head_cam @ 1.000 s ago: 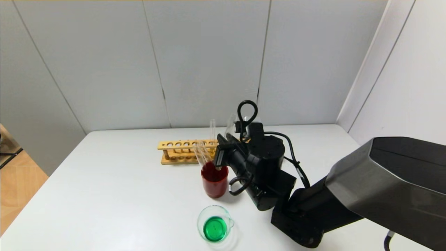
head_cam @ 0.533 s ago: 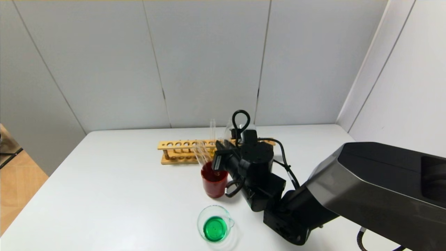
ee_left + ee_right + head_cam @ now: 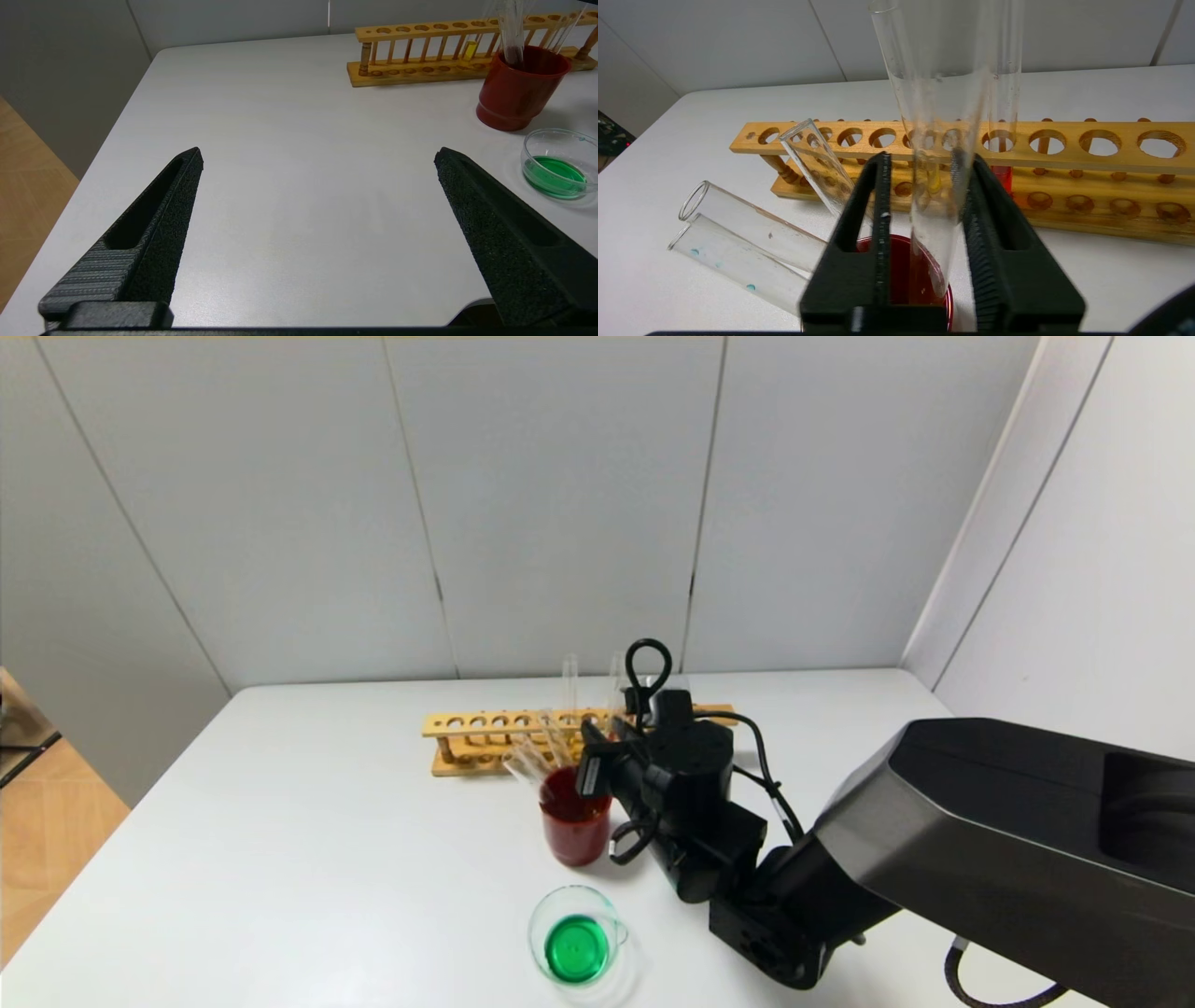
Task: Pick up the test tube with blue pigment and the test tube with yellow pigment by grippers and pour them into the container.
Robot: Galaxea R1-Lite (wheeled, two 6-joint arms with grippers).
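Observation:
My right gripper [image 3: 592, 763] hangs over a dark red cup [image 3: 574, 835], jaws open. An empty clear tube [image 3: 941, 140] stands loose between the fingers [image 3: 994, 224], leaning on one, its tip in the cup [image 3: 899, 280]. An empty tube with blue specks [image 3: 733, 263] and two other empty tubes lean in the cup. A tube with yellow liquid [image 3: 934, 184] stands in the wooden rack [image 3: 1087, 154]. The container [image 3: 543, 919], a low glass beaker, holds green liquid in front of the cup. My left gripper [image 3: 320, 154] is open and empty over the table's near left.
The wooden rack [image 3: 476, 723] stands behind the cup and also holds a tube with red liquid [image 3: 1001, 177]. The right arm fills the table's right front. The beaker [image 3: 537, 140] and cup [image 3: 514, 98] lie to one side of the left gripper.
The right wrist has sunk a little over the cup. The tubes leaning in the cup have tipped further to the left. The left arm has not moved.

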